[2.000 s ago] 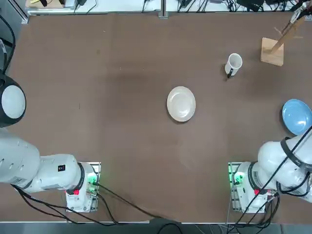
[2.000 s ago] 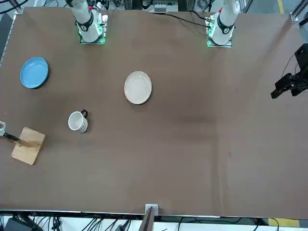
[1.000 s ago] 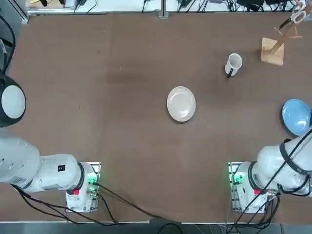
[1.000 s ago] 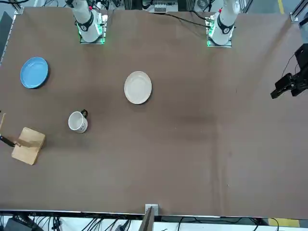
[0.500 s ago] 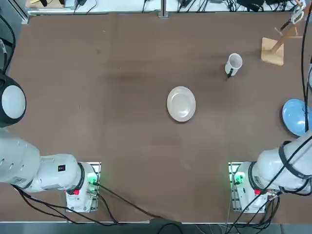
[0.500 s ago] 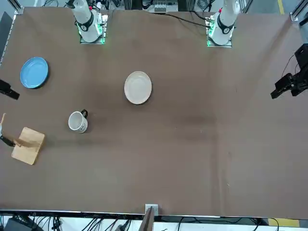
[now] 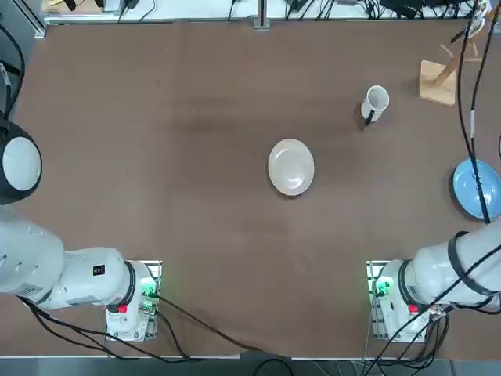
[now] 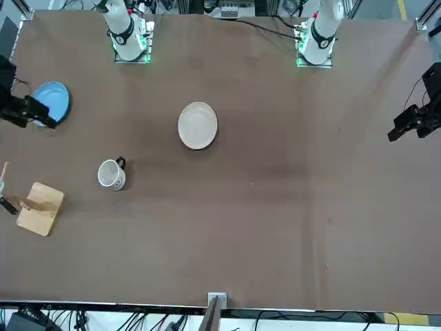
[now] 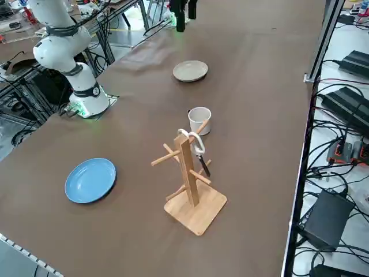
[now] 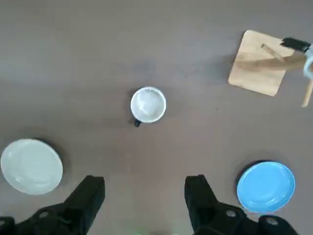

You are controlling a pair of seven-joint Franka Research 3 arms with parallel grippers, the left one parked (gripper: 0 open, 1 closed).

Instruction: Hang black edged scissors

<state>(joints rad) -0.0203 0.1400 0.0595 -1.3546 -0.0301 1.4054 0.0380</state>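
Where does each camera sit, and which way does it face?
Top: overhead, both arm bases at bottom.
Front: across the table, right gripper by blue plate.
Right side: raised, looking over wooden rack holding black edged scissors.
Right wrist: high, looking down past open fingers.
All four share the white mug.

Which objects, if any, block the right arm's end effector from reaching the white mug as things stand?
Probably none. The end effector hangs open high above bare table, and the white mug stands alone, apart from the plates and rack.
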